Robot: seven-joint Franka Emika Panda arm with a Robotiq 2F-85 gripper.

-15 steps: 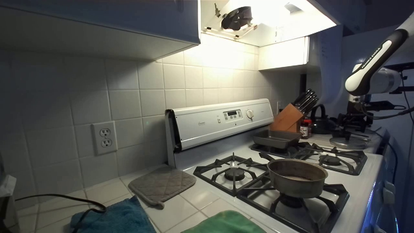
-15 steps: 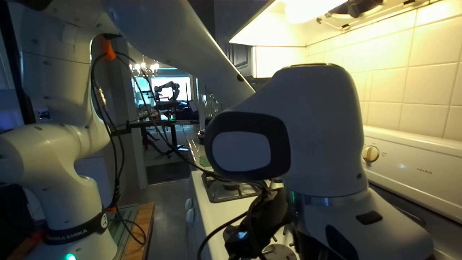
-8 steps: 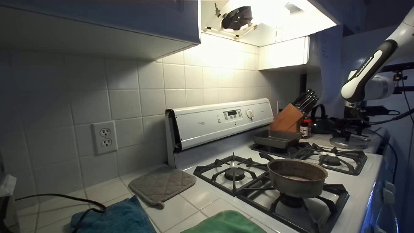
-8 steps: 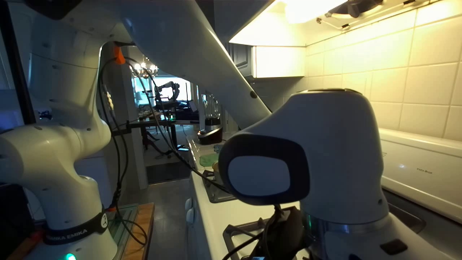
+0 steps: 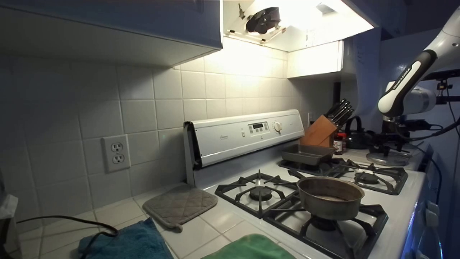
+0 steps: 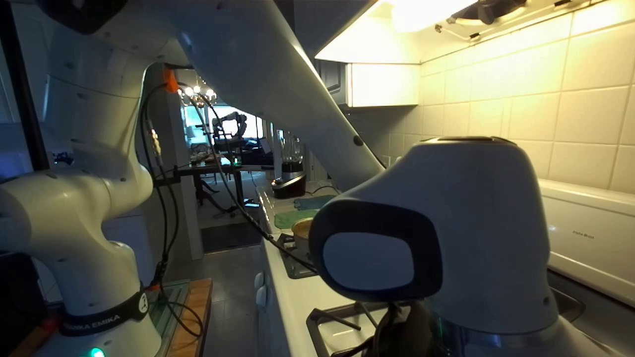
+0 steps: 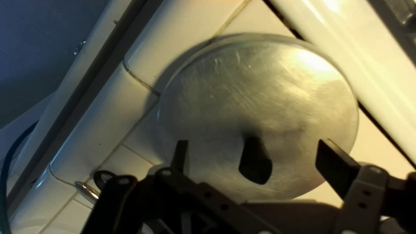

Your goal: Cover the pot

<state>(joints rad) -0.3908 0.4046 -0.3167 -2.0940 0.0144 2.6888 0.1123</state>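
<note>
Gripper (image 7: 255,152): spread wide, fingers (image 7: 336,164) either side of the black knob (image 7: 255,165), gap both ways, nothing held. Height relative to the knob: can't tell.
Lid (image 7: 260,87): round scuffed metal, knob up, on the white tiled counter (image 7: 133,162), right by the stove (image 5: 399,201) edge. Touching it or not: can't tell.
Panda arm (image 6: 486,223): bent down at the lid end of the stove.
Baking pan (image 5: 307,155): rectangular, dark, on the stove, rear, lid end.
Pot (image 5: 330,201): on the stove in both exterior views, upright over a front burner (image 5: 324,225), end away from the lid; inside visible.
Pot holder (image 5: 181,205): quilted, just beside the stove, end away from the lid.
Green cloth (image 5: 251,248): same side, near the stove.
Blue towel (image 5: 133,242): same side, farther from the stove, black cord (image 5: 113,232) over it.
Blender (image 6: 289,182): same side, well apart from the stove.
</note>
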